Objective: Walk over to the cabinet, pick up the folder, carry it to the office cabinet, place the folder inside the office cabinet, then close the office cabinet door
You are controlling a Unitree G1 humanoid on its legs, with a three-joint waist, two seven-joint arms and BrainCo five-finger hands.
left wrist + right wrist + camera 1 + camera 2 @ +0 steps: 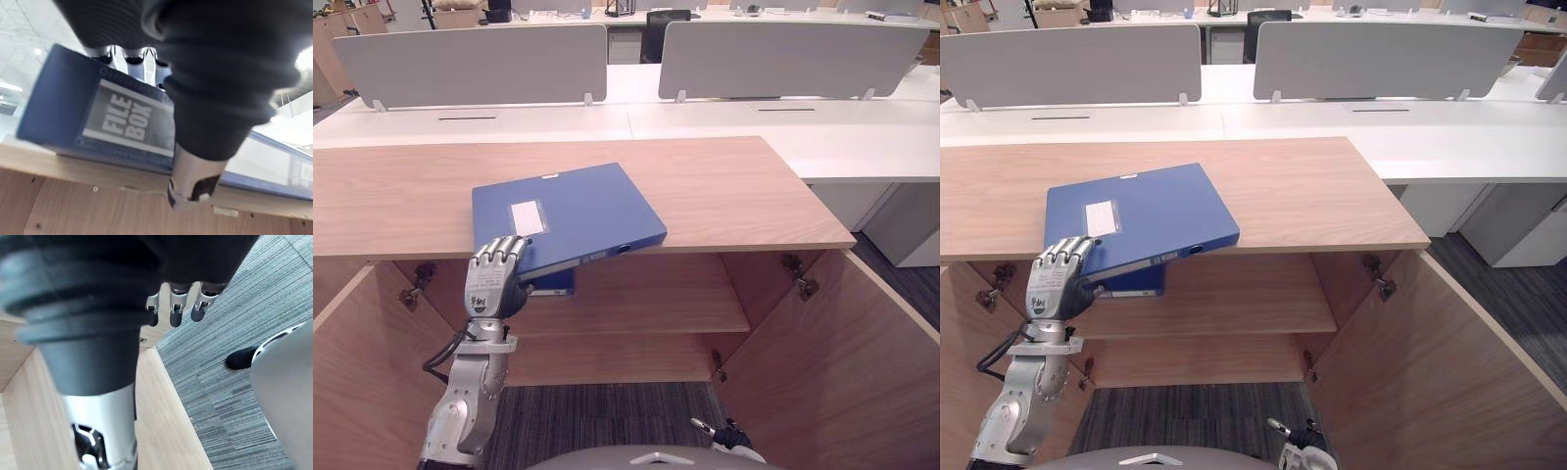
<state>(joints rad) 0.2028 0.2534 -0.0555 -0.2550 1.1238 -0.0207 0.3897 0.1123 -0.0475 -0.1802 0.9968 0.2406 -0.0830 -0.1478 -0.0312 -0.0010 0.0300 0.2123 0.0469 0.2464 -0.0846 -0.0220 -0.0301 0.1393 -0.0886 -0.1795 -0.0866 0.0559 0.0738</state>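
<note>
hidden: left thumb mostly under folder [582,211] | left hand [492,284] raised, closing on folder's near corner | folder on cabinet top [724,196], overhanging front edge | right hand [176,313] low, fingers loose

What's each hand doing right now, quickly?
Left hand: closing on the blue folder.
Right hand: open, holding nothing.

Count: one blue folder [570,220] on one cabinet [734,196], another inside it; two open doors [842,362]; one inner shelf [646,308]; two grey divider screens [475,61].
</note>
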